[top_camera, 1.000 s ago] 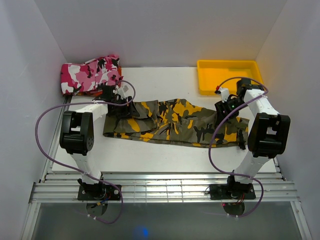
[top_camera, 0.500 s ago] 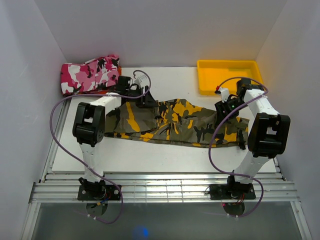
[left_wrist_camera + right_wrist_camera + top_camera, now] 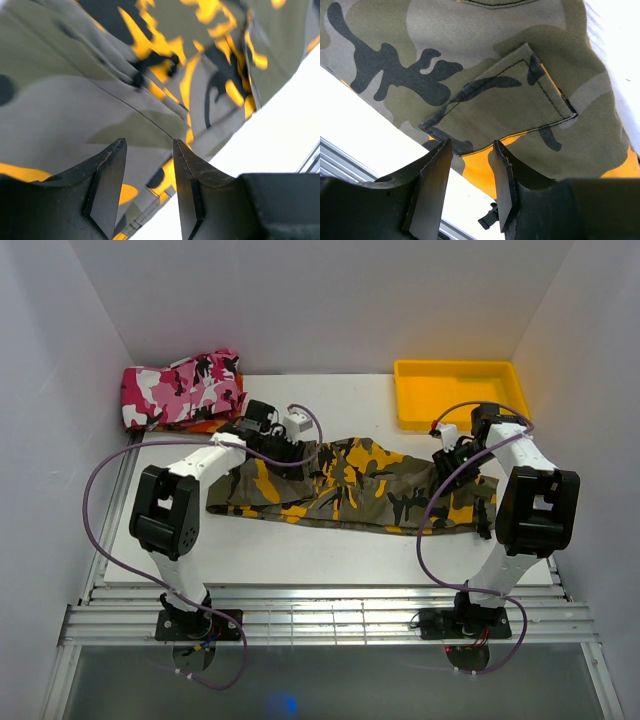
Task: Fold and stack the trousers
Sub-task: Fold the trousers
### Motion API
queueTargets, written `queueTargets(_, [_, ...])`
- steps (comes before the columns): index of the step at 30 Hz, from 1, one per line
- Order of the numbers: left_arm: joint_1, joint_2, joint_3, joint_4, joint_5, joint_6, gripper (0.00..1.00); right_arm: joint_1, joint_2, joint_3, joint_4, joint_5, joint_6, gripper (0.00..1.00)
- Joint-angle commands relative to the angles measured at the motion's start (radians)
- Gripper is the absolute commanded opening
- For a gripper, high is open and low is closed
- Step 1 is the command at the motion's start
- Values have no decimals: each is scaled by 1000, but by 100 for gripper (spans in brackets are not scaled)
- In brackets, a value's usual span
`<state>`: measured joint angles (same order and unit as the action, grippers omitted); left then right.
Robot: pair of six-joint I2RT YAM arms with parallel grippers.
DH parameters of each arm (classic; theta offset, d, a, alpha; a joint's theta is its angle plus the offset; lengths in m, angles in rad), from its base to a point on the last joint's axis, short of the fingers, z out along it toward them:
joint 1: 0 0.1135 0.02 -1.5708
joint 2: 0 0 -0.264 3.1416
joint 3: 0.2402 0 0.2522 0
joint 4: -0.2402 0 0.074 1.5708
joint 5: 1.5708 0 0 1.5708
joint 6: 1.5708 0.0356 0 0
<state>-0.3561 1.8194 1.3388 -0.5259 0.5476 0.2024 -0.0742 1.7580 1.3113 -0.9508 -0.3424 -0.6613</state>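
My left gripper (image 3: 148, 144) and right gripper (image 3: 471, 144) both hover over the trousers (image 3: 350, 485), jaws narrowly apart, nothing between them, right one above a pocket flap (image 3: 505, 100).

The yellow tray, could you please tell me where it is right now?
In the top view the yellow tray sits at the far right corner of the table, just beyond the right claw and the right end of the trousers.
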Motion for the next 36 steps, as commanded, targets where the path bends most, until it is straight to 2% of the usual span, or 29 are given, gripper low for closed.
queueTargets(1, [-56,-49,-46,-78,-71,173,53,5,-23,-1,15,8,8,45])
queueTargets(3, [-95,-49,-55,-86,-90,201,53,5,-17,-1,15,13,9,45])
queueTargets(8, [-181,-54,-107,-30,-162,265,62,5,-5,-14,21,39,17,45])
queueTargets(11, [-198,-40,-121,24,-179,269,66,5,4,-18,21,52,20,44])
queueTargets(21, [-228,23,-133,162,-316,266,64,5,1,-27,21,49,11,44])
queueTargets(27, [-230,44,-124,172,-314,269,58,4,9,-20,23,49,9,44])
queueTargets(32, [-238,41,-144,165,-275,276,63,4,17,-18,24,56,9,44])
queueTargets(36, [-239,43,-155,161,-276,281,60,4,26,-15,24,59,8,43])
